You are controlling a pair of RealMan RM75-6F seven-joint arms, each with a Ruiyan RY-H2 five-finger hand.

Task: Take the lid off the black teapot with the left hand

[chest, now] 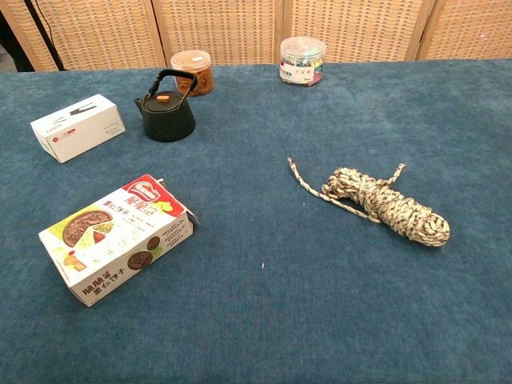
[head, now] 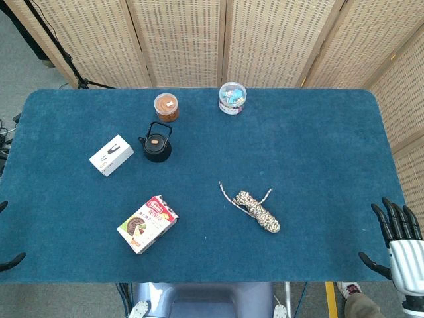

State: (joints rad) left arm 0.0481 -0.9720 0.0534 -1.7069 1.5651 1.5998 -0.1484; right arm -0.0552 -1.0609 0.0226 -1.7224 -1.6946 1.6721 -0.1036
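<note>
The black teapot [head: 158, 147] [chest: 166, 117] stands upright at the back left of the blue table, handle raised. Its lid [head: 155, 141] [chest: 162, 99], with an orange knob, sits on the pot. Of my left hand [head: 9, 261] only two dark fingertips show at the far left edge of the head view, apart, holding nothing, and well short of the teapot. My right hand [head: 397, 240] hangs off the table's near right corner with fingers spread and empty. The chest view shows neither hand.
A white box [head: 111, 155] [chest: 78, 126] lies left of the teapot. A brown jar [head: 166, 106] [chest: 193, 70] stands just behind it, a clear jar [head: 232, 97] [chest: 302, 60] further right. A snack box [head: 147, 223] [chest: 116, 236] and a rope bundle [head: 257, 210] [chest: 388, 206] lie nearer.
</note>
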